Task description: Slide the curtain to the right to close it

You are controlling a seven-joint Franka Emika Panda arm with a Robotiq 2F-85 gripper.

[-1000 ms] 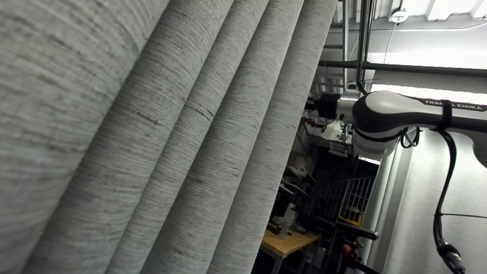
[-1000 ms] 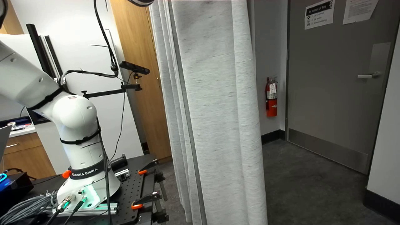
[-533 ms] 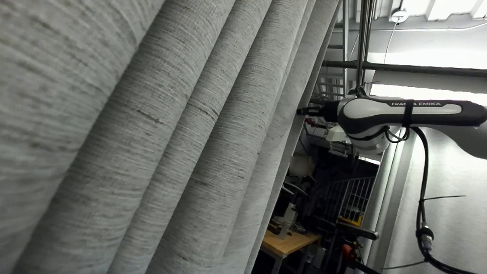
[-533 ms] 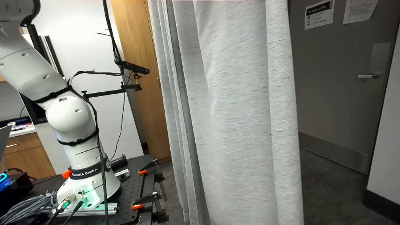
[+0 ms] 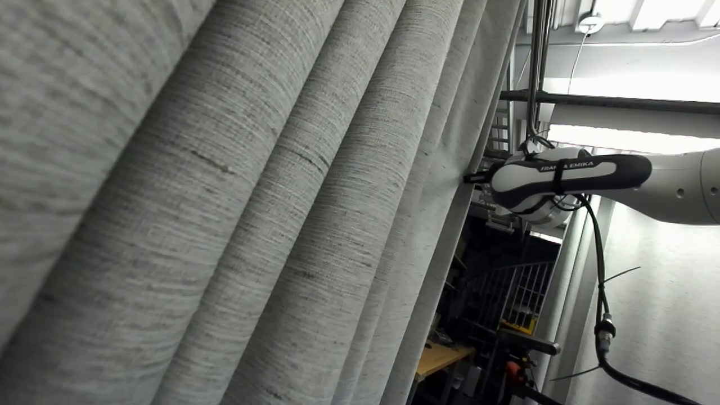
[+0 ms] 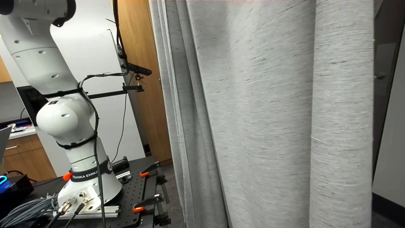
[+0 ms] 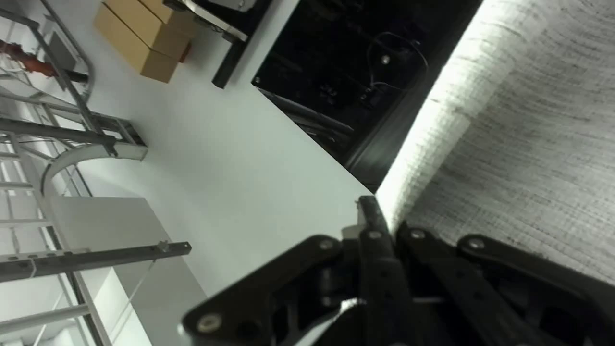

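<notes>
The grey fabric curtain [image 5: 337, 197] hangs in long folds in both exterior views, and it also shows in an exterior view [image 6: 262, 120] spread wide towards the right side. In the wrist view its bright leading edge [image 7: 442, 110] runs down between my fingers. My gripper [image 7: 393, 223] is shut on this edge, with one finger on each side of the cloth. The gripper also shows in an exterior view [image 5: 473, 178] at the curtain's edge, with the cloth creased and pulled at the fingertips. The pinched cloth itself is partly hidden by the fingers.
The arm's base [image 6: 90, 186] stands on a black table with clamps. A mounted camera [image 6: 136, 68] is between the arm and curtain. A grey door [image 6: 387, 63] is mostly covered by the curtain. A wooden desk [image 5: 441, 359] and metal poles [image 5: 537, 62] are in the background.
The curtain's free edge has moved right in both exterior views, covering the fire extinguisher and most of the door. The arm has swung along with it, and the folds near the gripper have stretched.
</notes>
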